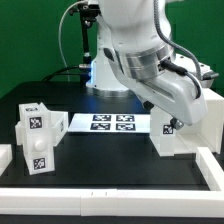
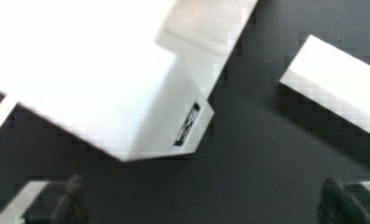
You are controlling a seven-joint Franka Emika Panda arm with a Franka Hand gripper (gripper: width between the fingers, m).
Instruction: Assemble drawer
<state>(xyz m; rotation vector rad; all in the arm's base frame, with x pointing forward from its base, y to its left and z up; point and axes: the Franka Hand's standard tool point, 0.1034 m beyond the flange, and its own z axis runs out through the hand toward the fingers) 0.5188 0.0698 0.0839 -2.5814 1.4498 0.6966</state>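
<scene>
Hand released, empty, poised over drawer casing near the desk edge on the exterior view's right. Tray boxes near the opposite edge. Probably rigid, light, slippery plastic: pinch one thin wall, not a broad face.

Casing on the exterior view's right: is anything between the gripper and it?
Nothing visible. In the wrist view the casing lies just beyond the open gripper, with only black table between them. The tray boxes stand away on the exterior view's left.
</scene>
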